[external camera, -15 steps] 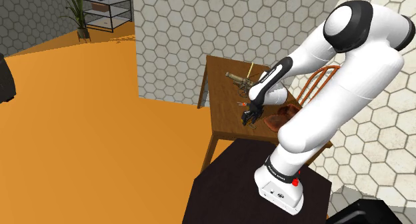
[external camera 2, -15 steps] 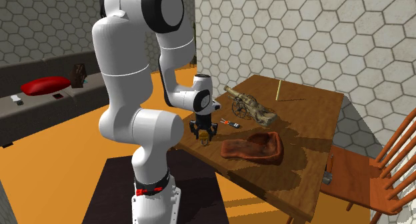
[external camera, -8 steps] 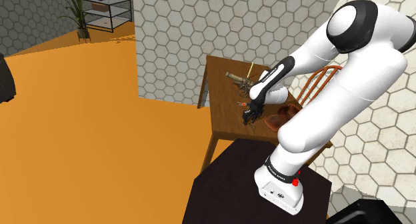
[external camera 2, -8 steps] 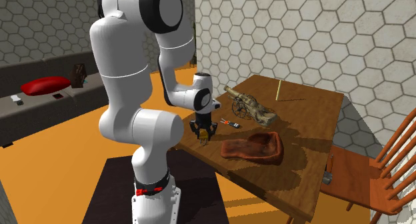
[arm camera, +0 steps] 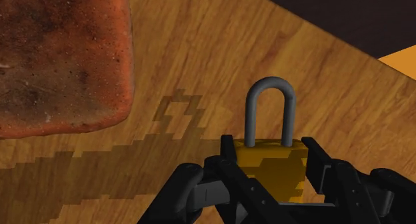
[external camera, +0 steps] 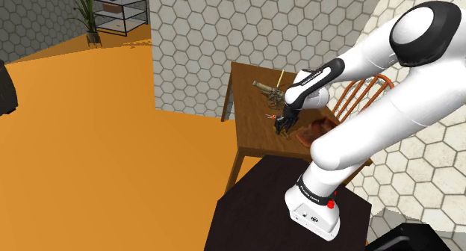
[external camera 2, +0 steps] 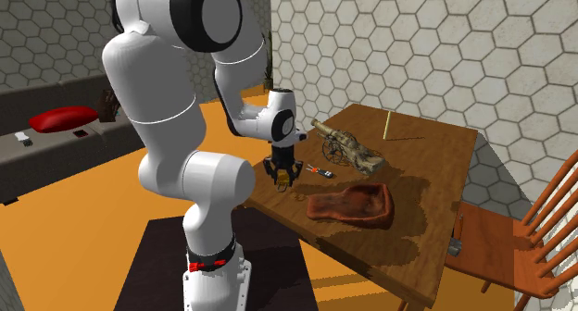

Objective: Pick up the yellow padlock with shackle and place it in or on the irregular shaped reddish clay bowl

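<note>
In the shoulder view the white arm reaches from its dark stand (external camera: 254,206) over one wooden table (external camera: 250,130), whose near edge lies close to the stand. The gripper (external camera: 282,128) hangs over the table's near half, just beside the reddish clay bowl (external camera: 321,127), which lies on that view's right. Open orange floor (external camera: 112,130) spreads off the table's left edge. A hexagon-tiled wall (external camera: 194,48) closes the far side. One wooden chair (external camera: 351,98) stands beyond the arm. Small lettering on the forearm's dark band is too small to read.

In the second exterior view the gripper points down near the table's left edge, with something yellow between its tips. To its right lie one small red-and-black item (external camera 2: 320,171), one model cannon (external camera 2: 347,144) and one thin yellow stick (external camera 2: 387,126). The single bowl lies apart from the gripper, nearer the table's middle. Bare wood runs from the bowl to the table's right edge. One red cushion (external camera 2: 63,119) rests on a grey bench (external camera 2: 56,156) at that view's left.

In the wrist view the two black fingers (arm camera: 230,166) are closed partway, clasping the body of the yellow padlock (arm camera: 270,165) from both sides. Its one grey shackle (arm camera: 269,109) stands out past the fingertips. The bowl lies apart from the padlock, with bare wood between them. Past the shackle runs the table's edge, and beyond it show the dark stand and a strip of orange floor.
</note>
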Robot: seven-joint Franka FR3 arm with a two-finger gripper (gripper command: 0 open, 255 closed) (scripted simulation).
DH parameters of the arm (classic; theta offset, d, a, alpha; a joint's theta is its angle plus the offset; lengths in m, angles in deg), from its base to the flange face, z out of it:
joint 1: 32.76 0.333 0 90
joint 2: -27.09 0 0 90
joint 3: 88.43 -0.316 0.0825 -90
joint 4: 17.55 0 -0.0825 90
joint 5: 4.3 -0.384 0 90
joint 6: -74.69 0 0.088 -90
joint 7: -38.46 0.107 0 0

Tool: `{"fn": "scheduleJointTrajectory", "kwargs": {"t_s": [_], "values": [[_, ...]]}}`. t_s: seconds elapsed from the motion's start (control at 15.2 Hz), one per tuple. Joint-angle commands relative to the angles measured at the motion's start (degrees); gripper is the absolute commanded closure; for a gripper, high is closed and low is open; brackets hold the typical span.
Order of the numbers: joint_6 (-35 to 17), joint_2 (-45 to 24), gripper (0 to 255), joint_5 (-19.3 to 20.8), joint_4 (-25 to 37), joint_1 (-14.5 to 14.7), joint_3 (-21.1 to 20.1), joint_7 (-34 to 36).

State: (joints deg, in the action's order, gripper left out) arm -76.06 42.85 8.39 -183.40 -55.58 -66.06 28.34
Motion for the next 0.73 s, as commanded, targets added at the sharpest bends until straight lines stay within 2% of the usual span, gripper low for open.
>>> {"fn": "scheduleJointTrajectory", "kwargs": {"t_s": [0.0,0.66], "values": [[2.5,2.2,255,0.4,0.2,-0.3,-0.5,0.5],[14.2,11.6,255,0.9,2.6,-1.4,-2.4,1.2]]}}
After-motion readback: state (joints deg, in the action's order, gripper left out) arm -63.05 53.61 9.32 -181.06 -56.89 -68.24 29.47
